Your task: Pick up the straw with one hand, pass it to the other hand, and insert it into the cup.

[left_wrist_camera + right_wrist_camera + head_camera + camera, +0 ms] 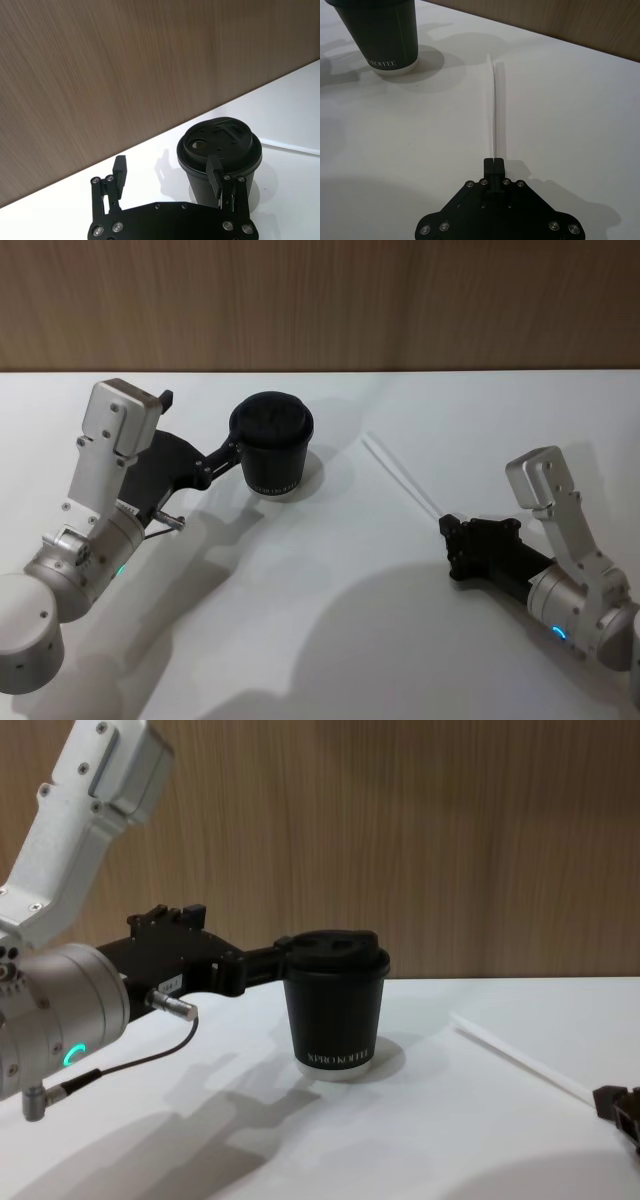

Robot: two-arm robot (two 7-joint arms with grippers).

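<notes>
The black lidded cup stands upright on the white table at the back left of centre. My left gripper is open beside it, and one finger rests against the cup's side while the other stands clear. A thin white straw runs low over the table to the right of the cup. Its near end is pinched in my right gripper, which is shut on it.
The white table ends at a wood-panelled wall just behind the cup. A thin dark cable loops under the left wrist. Bare tabletop lies between the two arms.
</notes>
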